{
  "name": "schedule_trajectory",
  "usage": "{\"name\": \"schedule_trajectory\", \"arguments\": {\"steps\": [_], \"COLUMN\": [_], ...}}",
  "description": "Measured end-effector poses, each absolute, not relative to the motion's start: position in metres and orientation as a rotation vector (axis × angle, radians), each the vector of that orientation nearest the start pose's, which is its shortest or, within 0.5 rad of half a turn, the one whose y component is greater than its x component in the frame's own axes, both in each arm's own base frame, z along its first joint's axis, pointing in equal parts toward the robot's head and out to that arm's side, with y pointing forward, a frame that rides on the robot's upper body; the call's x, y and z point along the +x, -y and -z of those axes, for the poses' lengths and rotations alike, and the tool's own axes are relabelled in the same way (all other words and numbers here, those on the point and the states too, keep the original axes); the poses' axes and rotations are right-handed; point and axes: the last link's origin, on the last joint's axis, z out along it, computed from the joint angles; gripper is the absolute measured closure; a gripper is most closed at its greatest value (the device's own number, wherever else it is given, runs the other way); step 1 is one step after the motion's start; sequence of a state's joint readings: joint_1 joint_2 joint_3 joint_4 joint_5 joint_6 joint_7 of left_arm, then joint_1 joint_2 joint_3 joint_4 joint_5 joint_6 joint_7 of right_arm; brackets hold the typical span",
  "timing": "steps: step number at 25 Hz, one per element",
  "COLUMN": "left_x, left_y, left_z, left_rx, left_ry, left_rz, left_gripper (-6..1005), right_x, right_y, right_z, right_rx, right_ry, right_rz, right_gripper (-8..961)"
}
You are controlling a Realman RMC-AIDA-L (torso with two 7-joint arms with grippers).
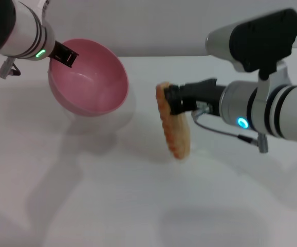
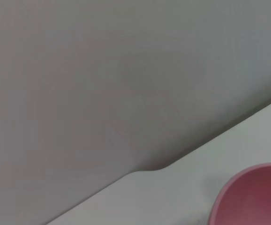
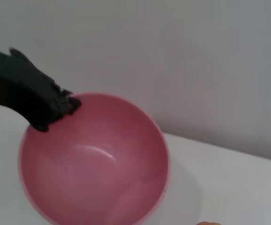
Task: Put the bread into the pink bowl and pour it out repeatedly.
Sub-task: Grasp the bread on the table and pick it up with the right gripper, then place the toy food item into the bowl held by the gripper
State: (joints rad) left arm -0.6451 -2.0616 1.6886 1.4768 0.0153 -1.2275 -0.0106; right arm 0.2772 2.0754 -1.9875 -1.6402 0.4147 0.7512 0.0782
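Right gripper [image 1: 173, 99], black and blocky at the end of a white and grey arm, is clamped on the upper end of the elongated ridged loaf of bread [image 1: 174, 123]. From that grip the loaf hangs nearly upright above the smooth white bench [image 1: 112, 206], its orange-brown striped crust along one edge and its paler tan face turned to the head camera. Its top end is hidden behind the black fingers, and its lower tip hangs clear of the bench.

Well apart from this gripper, across bare bench, is the round, deep, smooth pink plastic bowl [image 1: 89, 77], tipped so its opening faces the bread; its inside is plain and glossy. Left gripper [image 1: 65, 53], also black, pinches the bowl's rim at the far side from the bread; one finger [image 3: 41, 101] lies over the rim in the right wrist view.

Only a curved slice of the bowl shows at a corner of the left wrist view, cut off by the frame, beside a plain grey wall [image 2: 102, 70].
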Motion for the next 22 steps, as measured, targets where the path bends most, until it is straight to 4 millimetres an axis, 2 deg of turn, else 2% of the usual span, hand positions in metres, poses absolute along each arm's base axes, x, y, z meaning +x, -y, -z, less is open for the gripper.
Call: {"name": "schedule_trajectory", "arguments": {"steps": [5, 11, 15, 18, 22], "left_x": [-0.136, -0.136, -0.125, -0.118, -0.109], "left_y": [-0.408, -0.406, -0.397, -0.395, -0.393], "left_z": [-0.020, -0.016, 0.006, 0.015, 0.022], "left_rx": [-1.969, -1.981, -2.065, -2.110, -2.163], "left_ry": [0.679, 0.678, 0.645, 0.641, 0.650], "left_rz": [-0.385, -0.389, -0.381, -0.351, -0.290], "left_gripper": [946, 945, 945, 945, 945], "right_x": [0.100, 0.076, 0.059, 0.044, 0.039], "right_y": [-0.321, -0.325, -0.329, -0.330, -0.330], "right_z": [0.043, 0.017, 0.001, -0.007, -0.007], "right_rx": [-2.276, -2.236, -2.212, -2.209, -2.216], "right_ry": [-0.827, -0.716, -0.652, -0.600, -0.583], "right_rz": [-0.275, -0.324, -0.368, -0.413, -0.419], "right_gripper": [917, 921, 923, 924, 923]}}
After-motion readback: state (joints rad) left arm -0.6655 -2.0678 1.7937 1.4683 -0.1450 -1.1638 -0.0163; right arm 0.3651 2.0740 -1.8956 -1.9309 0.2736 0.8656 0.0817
